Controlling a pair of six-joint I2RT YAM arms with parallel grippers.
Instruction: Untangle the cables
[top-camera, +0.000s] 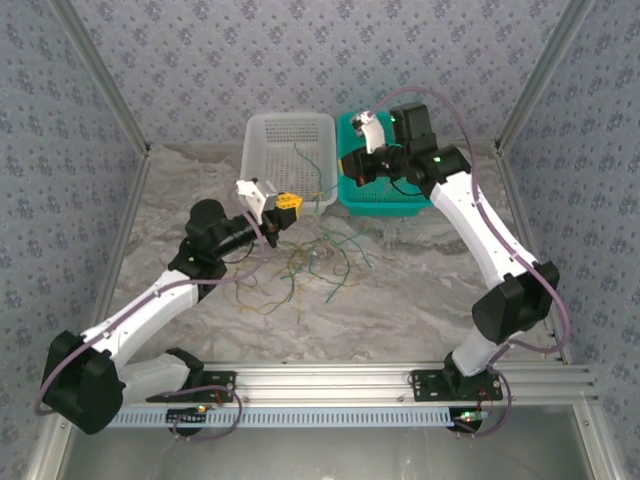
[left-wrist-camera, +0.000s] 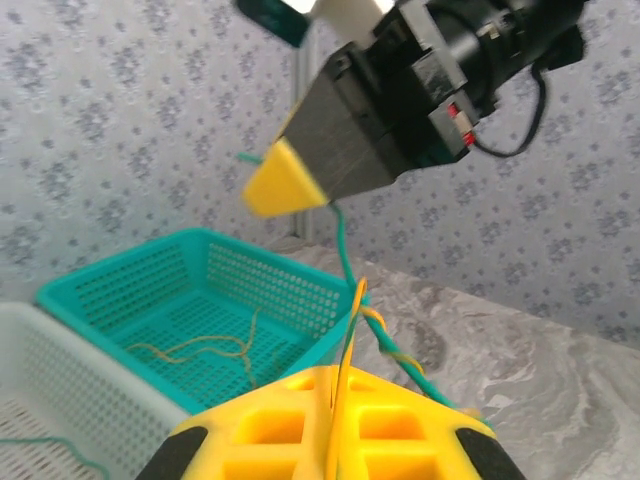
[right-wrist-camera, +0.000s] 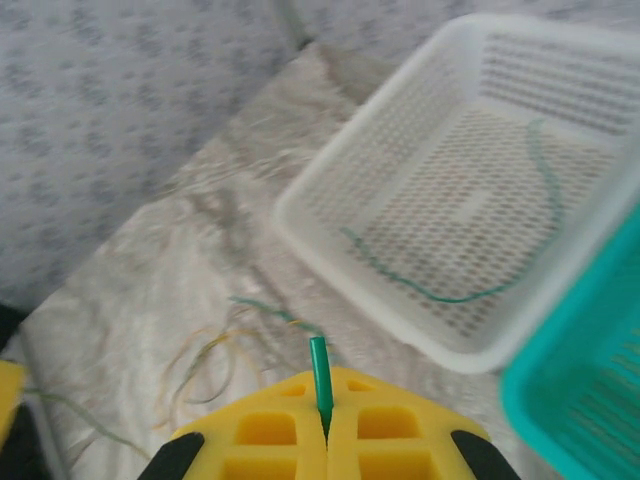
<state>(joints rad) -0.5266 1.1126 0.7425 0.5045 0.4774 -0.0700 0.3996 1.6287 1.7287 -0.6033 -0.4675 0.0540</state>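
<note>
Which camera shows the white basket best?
The top external view: the whole white basket shows, with a green cable inside. The right wrist view cuts off part; the left wrist view catches one corner.

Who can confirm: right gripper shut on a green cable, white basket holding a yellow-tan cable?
Wrong colour: the cable lying in the white basket is green, not yellow-tan, as the right wrist view shows. The rest holds: the right gripper is shut on a green cable.
</note>
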